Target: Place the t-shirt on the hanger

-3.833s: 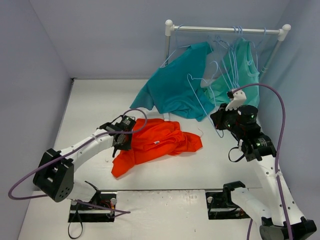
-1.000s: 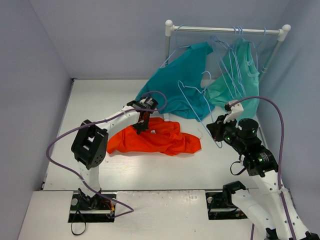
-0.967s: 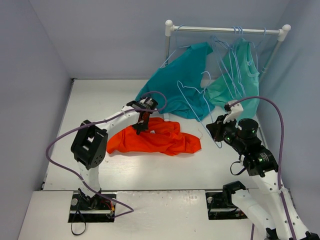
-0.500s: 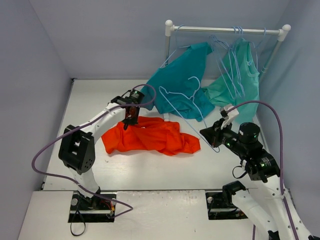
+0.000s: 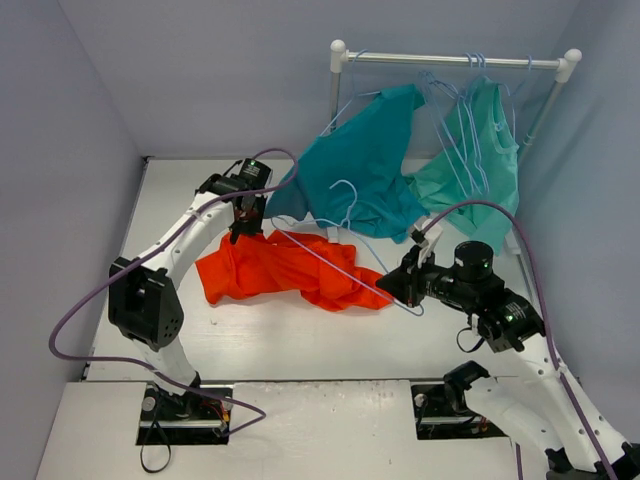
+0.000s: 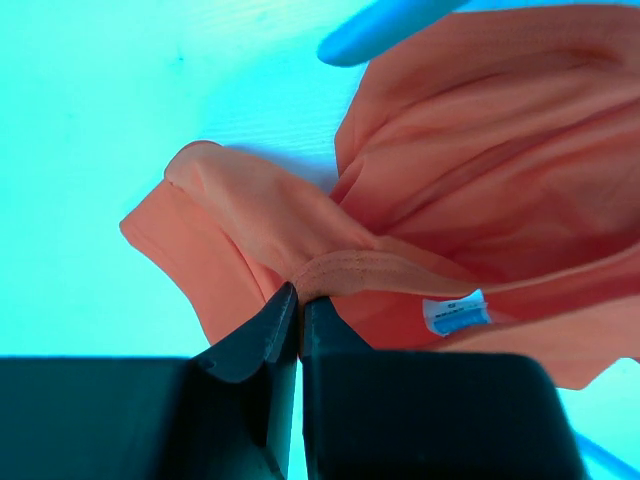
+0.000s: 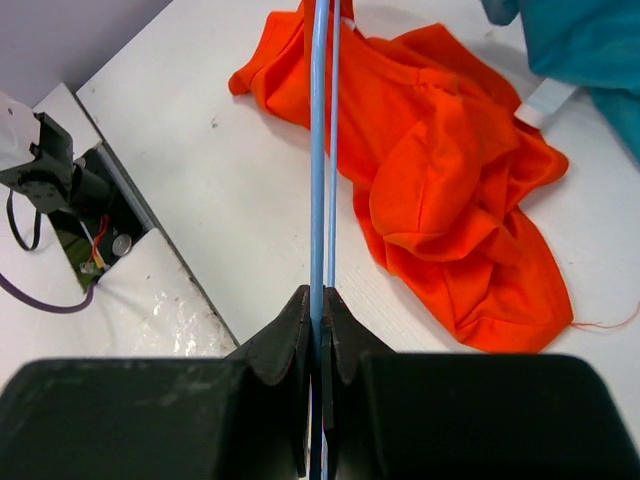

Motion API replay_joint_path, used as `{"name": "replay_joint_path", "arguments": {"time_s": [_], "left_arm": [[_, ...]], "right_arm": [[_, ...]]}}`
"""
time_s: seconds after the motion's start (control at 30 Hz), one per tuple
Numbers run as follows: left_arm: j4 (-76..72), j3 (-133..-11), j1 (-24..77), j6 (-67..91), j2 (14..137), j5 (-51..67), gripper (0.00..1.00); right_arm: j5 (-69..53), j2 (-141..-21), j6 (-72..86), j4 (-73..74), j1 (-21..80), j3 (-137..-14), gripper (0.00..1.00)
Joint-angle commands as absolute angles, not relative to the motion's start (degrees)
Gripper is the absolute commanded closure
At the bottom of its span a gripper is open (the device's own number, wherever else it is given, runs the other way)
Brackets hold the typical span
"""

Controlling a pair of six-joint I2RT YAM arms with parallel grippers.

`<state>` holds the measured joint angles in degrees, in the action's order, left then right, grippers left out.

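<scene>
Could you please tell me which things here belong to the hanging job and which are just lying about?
In the job:
- t-shirt, pinched by the left gripper
- hanger, clamped in the right gripper

Just about:
- teal-blue shirt
- green-teal garment
- spare hangers
- clothes rail

You see the right gripper [image 7: 318, 295] at the bottom edge, its black fingers pinched tight on the hanger [image 7: 319, 160]; the two pale blue wires run straight up from the jaws to the top of the frame, crossing the left part of the t-shirt [image 7: 450, 170]; the shirt lies crumpled on the white table [image 7: 200, 170]; a teal garment [image 7: 590, 45] fills the upper right corner; a black mount with cables [image 7: 55, 175] sits far left.
</scene>
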<state>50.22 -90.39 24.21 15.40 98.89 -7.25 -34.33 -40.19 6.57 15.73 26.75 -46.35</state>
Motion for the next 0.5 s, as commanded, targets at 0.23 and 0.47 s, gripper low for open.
{"name": "replay_joint_path", "arguments": {"time_s": [0.23,0.47], "left_arm": [[60.1,-98.7,23.6,16.1,96.8,-3.7,1.00],[60.6,-99.4,23.6,16.3,97.0,-2.9,1.00]], "right_arm": [[-36.7,-45.4,5.9,9.9,29.4,-46.8,1.00],[-34.6,-47.1,7.3,6.0,32.6,-46.3,1.00]]}}
